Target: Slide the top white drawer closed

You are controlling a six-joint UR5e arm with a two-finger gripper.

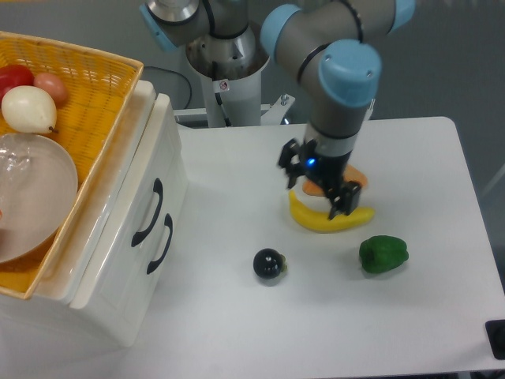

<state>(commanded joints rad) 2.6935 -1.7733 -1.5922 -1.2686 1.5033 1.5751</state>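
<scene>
Arm bent down over banana (331,219), jaws spread empty, top white drawer (134,207) shut

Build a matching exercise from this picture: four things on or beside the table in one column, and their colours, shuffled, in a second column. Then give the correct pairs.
Things:
1. banana
2. bell pepper
3. drawer handle
4. wicker basket

Colours:
A. green
B. black
C. orange-yellow weave
D. plain yellow

Pairs: 1-D, 2-A, 3-B, 4-C
</scene>
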